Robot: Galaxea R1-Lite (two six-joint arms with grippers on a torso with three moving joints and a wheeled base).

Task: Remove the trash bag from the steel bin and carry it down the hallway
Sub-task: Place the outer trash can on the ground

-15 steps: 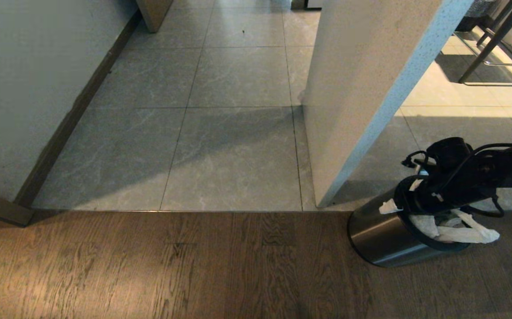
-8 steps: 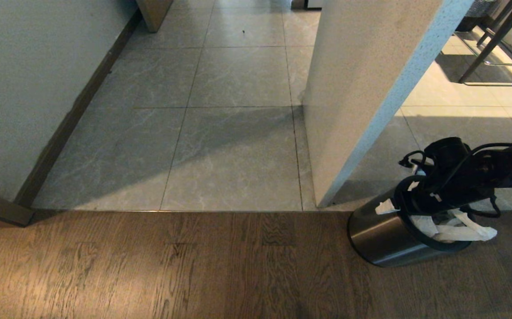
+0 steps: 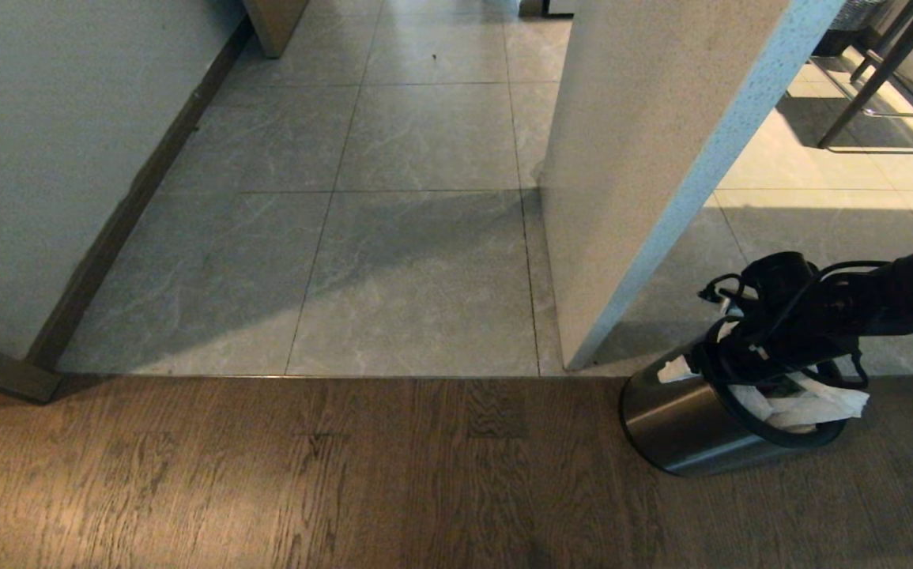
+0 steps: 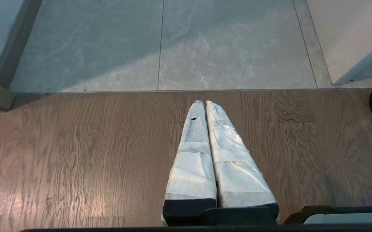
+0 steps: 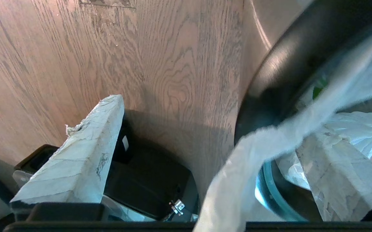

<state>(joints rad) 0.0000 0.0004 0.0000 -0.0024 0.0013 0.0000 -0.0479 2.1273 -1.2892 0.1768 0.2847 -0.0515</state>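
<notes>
Steel bin (image 3: 681, 419) unmoved; right pincer (image 5: 202, 154) lower now, spread wide astride rim, trash bag (image 3: 808, 403) ungripped.

A: Right arm (image 3: 911, 292), right edge of frame: black, loose black cables looped around the wrist.
B: Fingers (image 4: 192, 161) wrapped in white tape, black bases. Right fingers (image 5: 76, 158) same, tape frayed.

I see a brown oak-grain plank floor (image 3: 266, 474) nearest me, meeting matte grey marble-veined tiles (image 3: 416, 276) at a straight threshold. A pale grey wall with brown skirting (image 3: 45, 158) stands left; a speckled beige stone pillar (image 3: 646, 142) right, with sunlit tiles (image 3: 820, 197) and metal stool legs (image 3: 883, 87) beyond.
</notes>
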